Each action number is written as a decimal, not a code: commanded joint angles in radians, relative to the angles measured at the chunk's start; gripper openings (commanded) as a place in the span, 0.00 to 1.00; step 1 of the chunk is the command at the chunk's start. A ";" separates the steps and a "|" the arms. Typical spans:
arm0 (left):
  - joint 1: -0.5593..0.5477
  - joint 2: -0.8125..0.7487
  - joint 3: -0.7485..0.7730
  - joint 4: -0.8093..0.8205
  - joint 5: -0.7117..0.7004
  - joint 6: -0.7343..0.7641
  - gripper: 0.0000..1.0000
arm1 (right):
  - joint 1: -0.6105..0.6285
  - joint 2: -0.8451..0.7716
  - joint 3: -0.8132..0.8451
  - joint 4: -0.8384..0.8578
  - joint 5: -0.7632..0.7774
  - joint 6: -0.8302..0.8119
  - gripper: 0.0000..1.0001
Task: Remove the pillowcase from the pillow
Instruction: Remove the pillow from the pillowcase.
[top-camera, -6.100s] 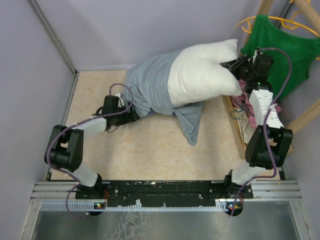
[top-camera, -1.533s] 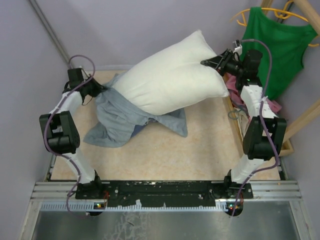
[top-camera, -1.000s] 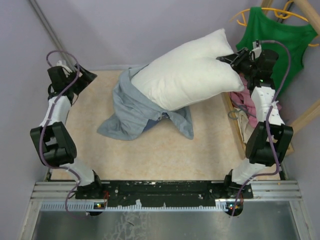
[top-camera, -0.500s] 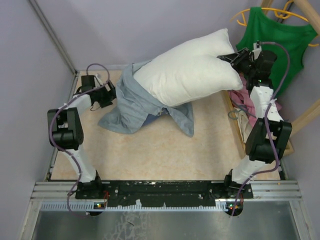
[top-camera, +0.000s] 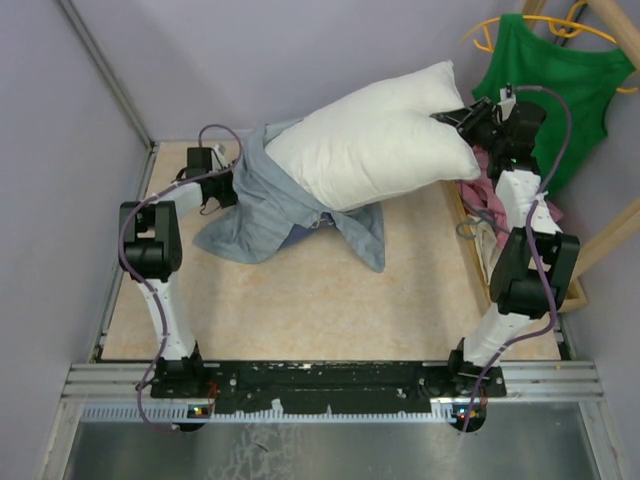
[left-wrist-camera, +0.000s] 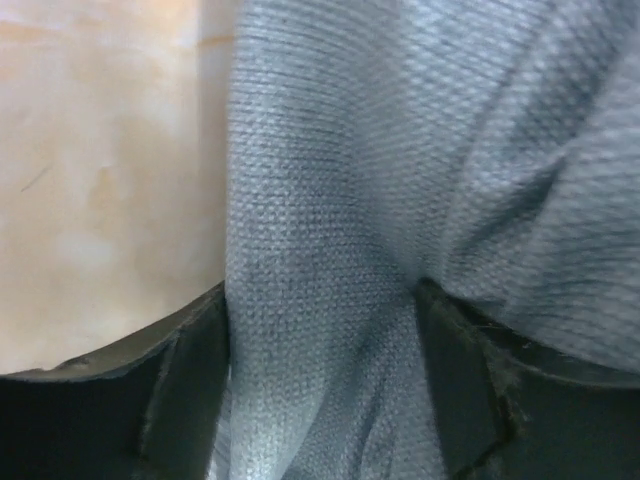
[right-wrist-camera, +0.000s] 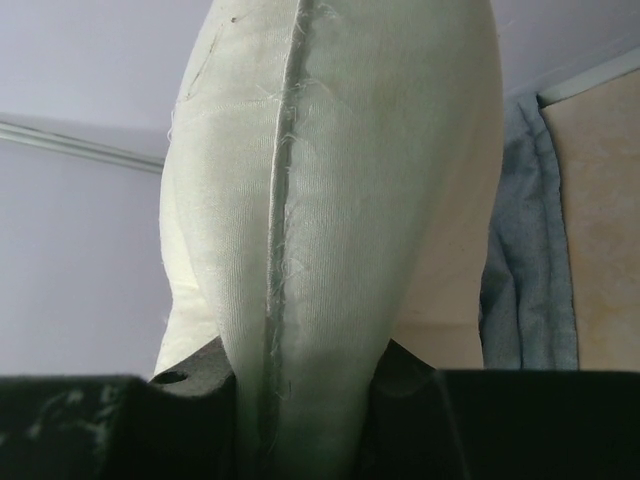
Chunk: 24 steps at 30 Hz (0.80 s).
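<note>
Right end effector (top-camera: 465, 117): clenched on the middle of the seamed short end of the plump white rectangular pillow (top-camera: 370, 150), which sits at 1 o'clock.

Left end effector (left-wrist-camera: 322, 300): jaws spread, with a fold of the pale grey-blue cloth pillowcase (top-camera: 262, 205) between them, at 10 o'clock on the beige surface (top-camera: 300, 300).

Close fully on cloth only, then draw toward 9 o'clock. The pillow's 9 o'clock end appears to be sleeved.

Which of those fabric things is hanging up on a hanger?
The green tank top, on the yellow hanger at far right. The pillow, pillowcase and pink garment have no hanger.
</note>
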 joint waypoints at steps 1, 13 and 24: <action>-0.044 0.076 -0.049 0.078 0.152 -0.050 0.59 | 0.022 -0.001 0.064 0.109 -0.048 0.019 0.00; 0.206 -0.296 -0.149 0.032 -0.148 -0.192 0.00 | 0.017 0.022 0.135 -0.013 -0.005 -0.064 0.00; 0.529 -0.450 -0.108 -0.296 -0.529 -0.277 0.00 | -0.053 -0.057 -0.105 0.100 0.108 0.056 0.00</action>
